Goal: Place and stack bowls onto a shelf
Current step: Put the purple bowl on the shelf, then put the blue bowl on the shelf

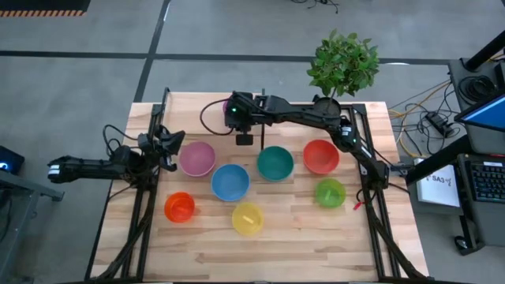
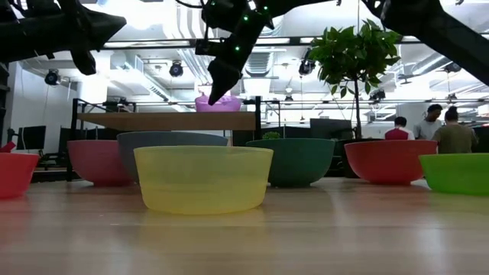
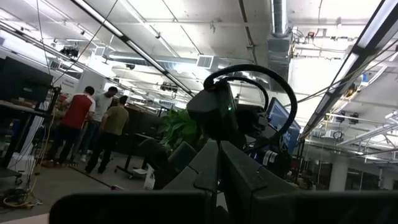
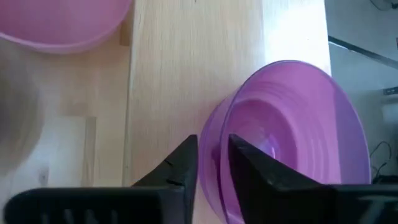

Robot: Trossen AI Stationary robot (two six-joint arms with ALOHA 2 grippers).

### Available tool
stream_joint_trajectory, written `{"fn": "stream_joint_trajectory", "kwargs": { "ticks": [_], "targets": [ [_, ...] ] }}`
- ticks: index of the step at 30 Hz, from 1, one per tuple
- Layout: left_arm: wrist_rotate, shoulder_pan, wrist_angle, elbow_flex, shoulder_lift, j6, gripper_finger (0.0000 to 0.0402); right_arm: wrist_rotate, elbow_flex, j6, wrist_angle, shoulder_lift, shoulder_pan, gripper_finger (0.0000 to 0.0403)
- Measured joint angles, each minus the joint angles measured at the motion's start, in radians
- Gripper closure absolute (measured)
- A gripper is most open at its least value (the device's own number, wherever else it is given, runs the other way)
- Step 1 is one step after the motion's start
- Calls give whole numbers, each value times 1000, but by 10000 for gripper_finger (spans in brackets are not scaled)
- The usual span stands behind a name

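On the shelf [image 4: 186,81] sits the purple bowl [image 4: 292,137], the right gripper [image 4: 212,163] opening around its rim. A good release means parting the fingers fully, then lifting straight up. The left gripper [image 1: 167,146], near the pink bowl [image 1: 196,158], is closed.

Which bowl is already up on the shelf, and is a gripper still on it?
The purple bowl. It alone sits on the shelf; the other seven visible bowls are on the tabletop. The right gripper is letting go of its rim, one finger inside, one outside.
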Motion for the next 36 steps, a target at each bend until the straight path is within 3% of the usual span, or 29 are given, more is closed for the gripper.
{"fn": "stream_joint_trajectory", "kwargs": {
  "ticks": [8,16,21,28,32,36],
  "targets": [
    [0,0,-1,0,0,0,402,-7,16,51,-69,-83,34,296],
    [75,0,-5,7,2,-8,402,-123,-64,172,-177,-294,189,315],
    [191,0,-19,43,22,-36,402,-124,-340,248,-24,-479,340,321],
    [317,-2,-20,112,109,-93,402,-27,-866,343,427,-771,537,322],
    [401,-24,-19,172,198,-107,402,1,-1108,360,634,-922,589,322],
    [404,-67,-20,237,334,-146,402,1,-1301,385,791,-1038,597,322]
  ]
}}
